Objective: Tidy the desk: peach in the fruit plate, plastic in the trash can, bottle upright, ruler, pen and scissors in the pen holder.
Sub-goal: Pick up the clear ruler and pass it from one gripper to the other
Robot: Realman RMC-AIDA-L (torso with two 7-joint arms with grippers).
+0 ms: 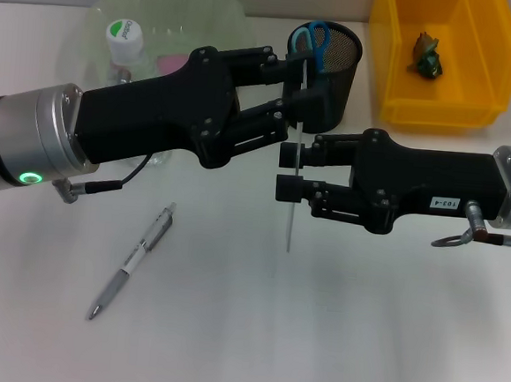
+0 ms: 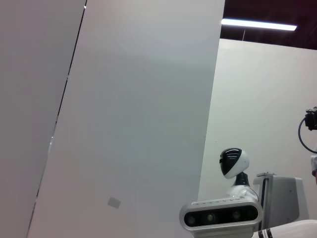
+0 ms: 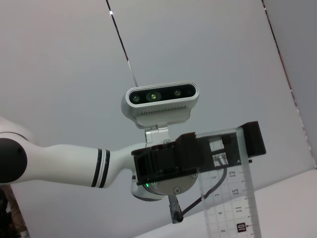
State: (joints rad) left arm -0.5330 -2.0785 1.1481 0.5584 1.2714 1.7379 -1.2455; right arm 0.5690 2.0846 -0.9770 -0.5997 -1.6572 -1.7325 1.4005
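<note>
Here the two black grippers meet at mid-tabletop over a thin transparent plastic ruler (image 1: 296, 159), which stands on edge, nearly vertical in the head view. The left gripper (image 1: 292, 89) reaches in from the left, its fingers pressed against the ruler's upper part, just in front of the black mesh pen holder (image 1: 334, 73). The right gripper (image 1: 289, 171) comes from the right, its two fingers set either side of the ruler a little lower down; whether they actually press it I cannot tell. In the right wrist view the ruler (image 3: 233, 198) shows its printed scale (numbers 10 and 13 readable), with the left gripper (image 3: 198, 153) clamped across its top.

Blue-handled scissors (image 1: 312, 38) already stand in the pen holder. A silver click pen (image 1: 132, 262) lies slanted on the white tabletop (image 1: 332, 339), well apart from the holder, toward the left front. Behind the left arm sits a pale green translucent fruit plate (image 1: 177, 8); a bottle with a white cap (image 1: 124, 39) stands upright at it, and something pink (image 1: 171, 61) shows beside the bottle, largely hidden by the arm. At the far right is a yellow plastic bin (image 1: 443, 55) with a crumpled greenish-brown wrapper (image 1: 427, 54) inside.

The left wrist view shows wall, ceiling light, another robot far off and, close by, the right arm's camera.
</note>
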